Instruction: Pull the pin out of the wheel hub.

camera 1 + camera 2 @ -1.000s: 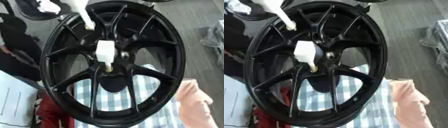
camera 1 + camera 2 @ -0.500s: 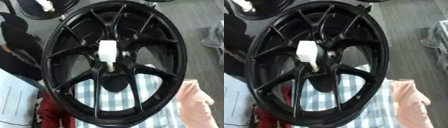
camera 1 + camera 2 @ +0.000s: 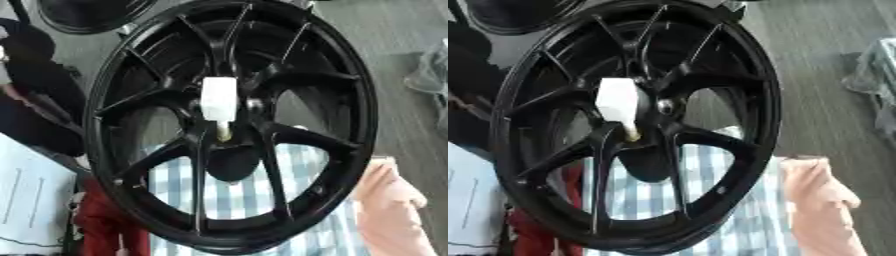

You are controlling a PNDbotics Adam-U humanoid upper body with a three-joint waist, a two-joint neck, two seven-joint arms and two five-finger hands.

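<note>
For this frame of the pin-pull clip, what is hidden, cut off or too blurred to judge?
- Both robot hands: in neither eye view.
- White block-shaped pin with brass-coloured tip: seating in the black spoked wheel hub blurred, both views.
- Hub rim: top cut off by the upper edge, both views.
- Blue-and-white checked cloth: mostly behind the spokes.
- Pink cloth: cut off at the lower edge.

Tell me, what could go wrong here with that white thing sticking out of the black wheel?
No robot hand shows in either view, so nothing visibly steadies the wheel; it might tip or roll when the pin is pulled. The pin sits between narrow spokes by the hub, so a reaching hand may bump them. Its thin tip could jam if pulled at an angle.
</note>
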